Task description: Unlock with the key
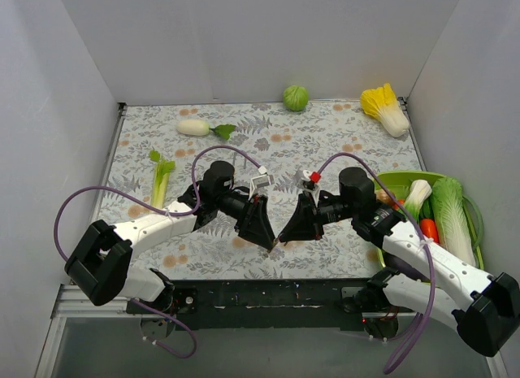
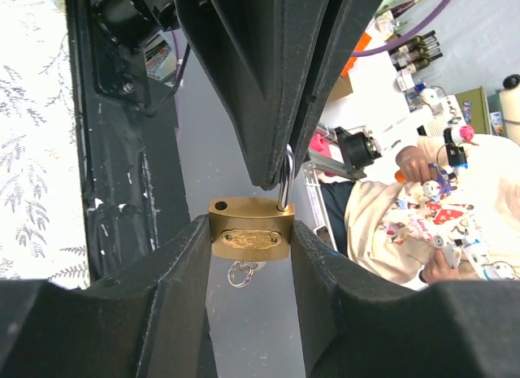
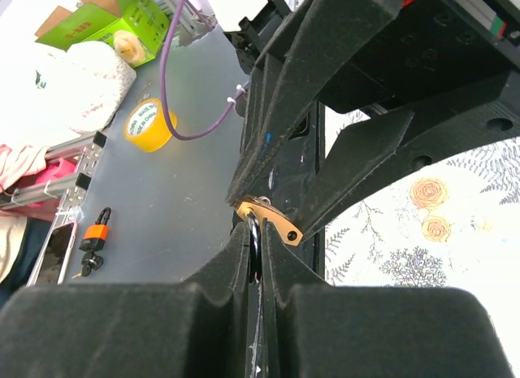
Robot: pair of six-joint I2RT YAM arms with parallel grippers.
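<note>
Far left on the floral surface [image 1: 349, 142]: celery [image 1: 160, 176] and a white radish [image 1: 195, 127]. Gripping the brass padlock [image 2: 252, 229] by its two sides with the left jaws, up off the surface by its front edge, midway between the arms. Just under the lock's body, a key [image 2: 241, 272]. Pinching the steel shackle [image 2: 285, 183] from the opposite side with the right jaws, clenched tight on it. Further right: a green cabbage [image 1: 296, 97], a napa cabbage [image 1: 386, 108], a green basket [image 1: 390, 180] of vegetables.
</note>
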